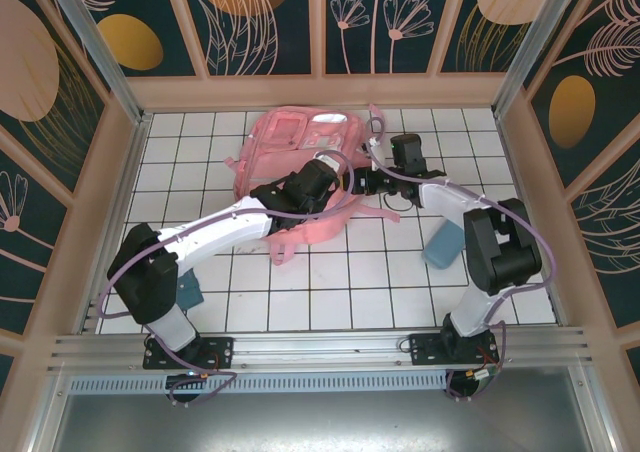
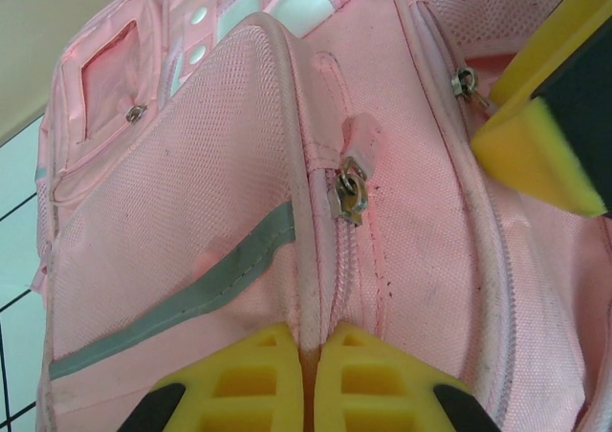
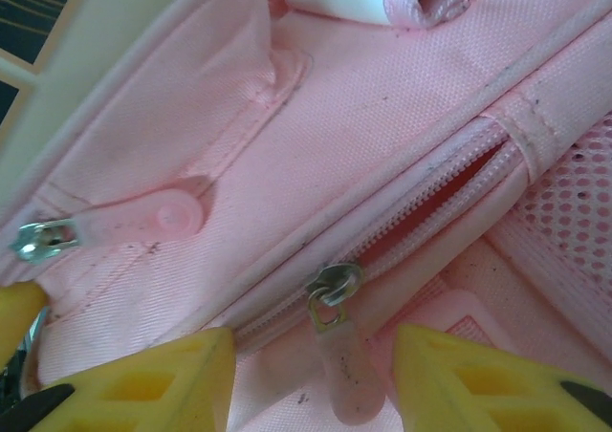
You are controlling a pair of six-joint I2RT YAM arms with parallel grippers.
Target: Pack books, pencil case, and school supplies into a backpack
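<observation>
At the far middle of the table (image 1: 380, 282) the backpack (image 1: 285, 137) lies flat, with both of your grippers meeting over its right side, about halfway up.

What your next move turns on is the zipper pull (image 3: 351, 389). It hangs straight down from its slider into the gap between the fingers of your right gripper (image 3: 311, 379). Those fingers stand apart on either side of it and do not touch it. From the slider, the zipper track (image 3: 449, 188) runs up and to the right across the right wrist view. A short stretch at its far end already gapes open. I judge that any pull has to follow that diagonal, not cross it.

Your left gripper (image 2: 308, 360) is pressed together on the backpack, pinching the raised piped seam that runs down into its tips. This looks like the anchor that holds the fabric taut. The right arm is plainly the nearer one to the pull.

Pink woven fabric covers the bag, lightly soiled along the seams. A pale grey-green reflective strip (image 2: 182, 293) crosses the front pocket, with mesh panels beside the zippers.

Off to the right, beside the right arm's elbow and well apart from the bag, the pencil case (image 1: 443, 244) waits on the tiles.
</observation>
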